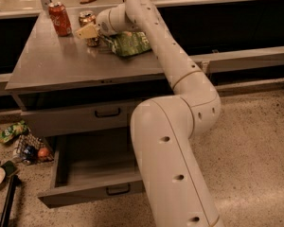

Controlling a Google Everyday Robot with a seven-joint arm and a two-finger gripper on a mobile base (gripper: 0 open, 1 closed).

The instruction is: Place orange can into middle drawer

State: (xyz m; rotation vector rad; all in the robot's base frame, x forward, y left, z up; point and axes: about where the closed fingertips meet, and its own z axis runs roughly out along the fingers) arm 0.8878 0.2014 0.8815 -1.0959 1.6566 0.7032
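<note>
The orange can stands upright at the back of the grey cabinet top, next to a bright red can. My gripper is at the orange can, across its front, and hides its middle. The can rests on the top. The middle drawer is pulled open at the bottom of the cabinet; its inside looks empty, and its front carries a small black handle. My arm's large white links cover the drawer's right part.
A green chip bag lies just right of the orange can. The drawer above is closed. Litter and a small wire basket sit on the floor at the left. A dark counter runs behind the cabinet.
</note>
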